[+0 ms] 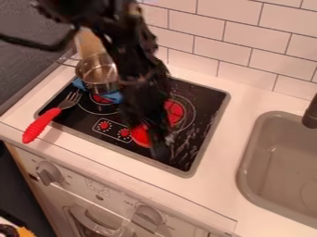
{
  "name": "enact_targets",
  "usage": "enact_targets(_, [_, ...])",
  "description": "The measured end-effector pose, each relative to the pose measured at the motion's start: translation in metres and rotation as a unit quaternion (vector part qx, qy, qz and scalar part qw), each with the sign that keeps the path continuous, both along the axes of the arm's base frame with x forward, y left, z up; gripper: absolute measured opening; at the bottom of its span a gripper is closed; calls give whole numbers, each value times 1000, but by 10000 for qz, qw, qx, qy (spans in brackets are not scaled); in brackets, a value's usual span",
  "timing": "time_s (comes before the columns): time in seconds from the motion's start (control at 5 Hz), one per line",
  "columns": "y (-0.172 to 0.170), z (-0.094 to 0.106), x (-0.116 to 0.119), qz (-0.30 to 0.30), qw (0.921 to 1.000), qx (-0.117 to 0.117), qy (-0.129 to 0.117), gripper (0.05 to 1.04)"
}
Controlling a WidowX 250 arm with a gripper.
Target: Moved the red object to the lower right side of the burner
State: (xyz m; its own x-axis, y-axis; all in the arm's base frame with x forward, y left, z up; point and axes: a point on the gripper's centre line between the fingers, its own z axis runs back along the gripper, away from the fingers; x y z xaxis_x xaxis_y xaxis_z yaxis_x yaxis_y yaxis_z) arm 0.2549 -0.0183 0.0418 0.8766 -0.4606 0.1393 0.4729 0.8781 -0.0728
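A black gripper (162,146) hangs over the stove's (212,99) 5 o'clock, close to the red object (141,137) at the burner's (177,111) 7 o'clock; its grip cannot be told. Positioning seems in hand; next calls for securing the object, then shifting it toward 4 o'clock.

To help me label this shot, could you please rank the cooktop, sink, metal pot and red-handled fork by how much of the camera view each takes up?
Largest to smallest:
1. Cooktop, though partly hidden by the arm
2. Sink, cut off by the edge
3. Metal pot
4. Red-handled fork, long but thin
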Motion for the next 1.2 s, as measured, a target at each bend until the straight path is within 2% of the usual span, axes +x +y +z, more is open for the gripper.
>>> enact_targets(0.2, [-13, -24, 1, -142, 9991, 384, 142, 877])
enact_targets(0.4, [-16, -34, 12, -73, 9980, 622, 127, 877])
enact_targets(0.8, [-20, -36, 18, -26, 9971, 750, 115, 1007])
enact_targets(1.0, [-21, -25, 9, -1, 9976, 685, 136, 1002])
enact_targets(1.2, [-19, 5, 8, 78, 9982, 577, -130, 1001])
